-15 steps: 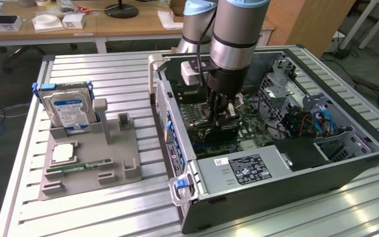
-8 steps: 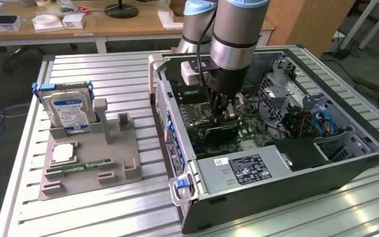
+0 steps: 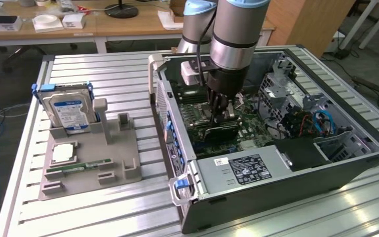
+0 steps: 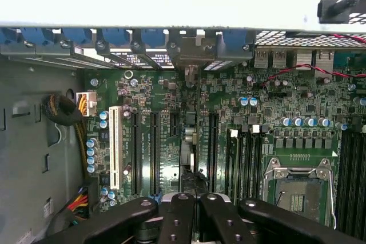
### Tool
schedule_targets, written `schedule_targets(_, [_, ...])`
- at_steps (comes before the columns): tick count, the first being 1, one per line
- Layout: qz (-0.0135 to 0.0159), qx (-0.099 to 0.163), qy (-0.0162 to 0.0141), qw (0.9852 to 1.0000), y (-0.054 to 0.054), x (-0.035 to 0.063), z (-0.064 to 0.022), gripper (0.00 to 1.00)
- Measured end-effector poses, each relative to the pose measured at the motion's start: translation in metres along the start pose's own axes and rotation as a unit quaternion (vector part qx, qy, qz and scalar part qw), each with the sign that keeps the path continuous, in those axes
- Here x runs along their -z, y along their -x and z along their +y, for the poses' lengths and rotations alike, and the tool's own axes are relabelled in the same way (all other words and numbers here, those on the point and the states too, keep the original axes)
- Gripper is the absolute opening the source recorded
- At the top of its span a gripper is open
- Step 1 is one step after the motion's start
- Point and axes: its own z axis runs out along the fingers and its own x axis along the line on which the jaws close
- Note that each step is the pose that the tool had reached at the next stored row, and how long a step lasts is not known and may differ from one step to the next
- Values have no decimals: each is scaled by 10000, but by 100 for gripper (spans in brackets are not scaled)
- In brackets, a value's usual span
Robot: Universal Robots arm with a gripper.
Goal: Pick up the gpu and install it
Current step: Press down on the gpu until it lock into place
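1. The gpu [image 3: 217,131] sits centre frame in the exterior view, inside the open computer case [image 3: 347,163], standing on edge over the motherboard [image 3: 252,129]. In the wrist view it shows edge-on as a thin dark line [image 4: 196,141] running up the middle of the frame toward the rear bracket.
2. The gripper [image 3: 221,112] is clenched on the gpu's top edge, its fingers [image 4: 177,212] pressed close together at the bottom centre of the wrist view.
3. Judged from this, the card is at or in its slot; doing the step well means keeping the card vertical, lined up with the slot, and pressing straight down evenly.
4. The card's long axis runs along the slot, from the motherboard's middle toward the case's rear wall, where its metal end appears to point.
5. Outward: a hard drive [image 3: 69,109] and a memory stick [image 3: 79,167] rest on a grey holder [image 3: 120,163], left of frame in the exterior view.
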Motion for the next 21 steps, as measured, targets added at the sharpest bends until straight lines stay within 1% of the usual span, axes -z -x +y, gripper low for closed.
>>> schedule_targets(8, [-1, 0, 0, 10000, 0, 0, 0, 10])
schedule_targets(10, [1, 0, 1, 10000, 0, 19, 0, 10])
schedule_targets(14, [0, 1, 4, 10000, -1, 104, 2, 10])
schedule_targets(16, [-1, 0, 3, 10000, -1, 106, 5, 10])
schedule_targets(19, [3, 0, 5, 10000, -1, 107, 27, 10])
schedule_targets(21, [4, 0, 7, 10000, -2, 108, 63, 10])
